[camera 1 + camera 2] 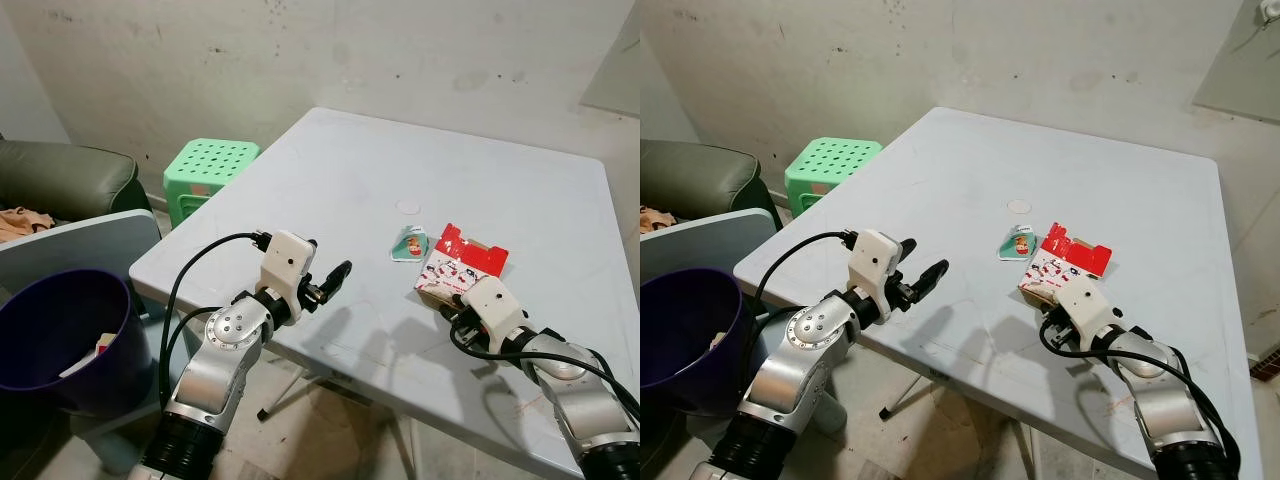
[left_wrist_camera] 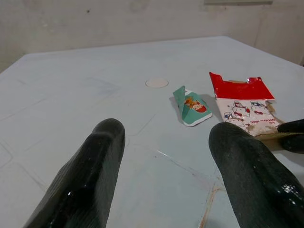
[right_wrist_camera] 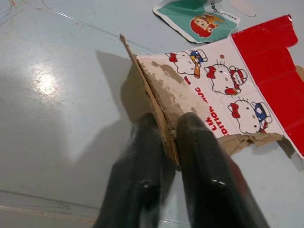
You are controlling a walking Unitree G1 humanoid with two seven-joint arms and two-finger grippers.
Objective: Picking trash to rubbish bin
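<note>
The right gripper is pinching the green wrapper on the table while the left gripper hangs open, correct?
Not the wrapper. The right wrist view shows the right gripper shut on the torn red-and-white carton. The rest holds: left gripper open over the table.

One table [image 1: 330, 180] carries two pieces of trash: one torn red-and-white cartoon carton [image 1: 460, 262] near the right, and one small green wrapper [image 1: 409, 243] just left of it. One faint round mark [image 1: 408, 206] lies farther back. Two grippers are in view: one left gripper [image 1: 335, 278] over the near left edge, and one right gripper [image 3: 167, 142] at the carton's torn edge. One dark purple bin [image 1: 55, 335] stands at the near left, one green stool [image 1: 205, 170] farther back, and one sofa [image 1: 60, 180] at the far left.
</note>
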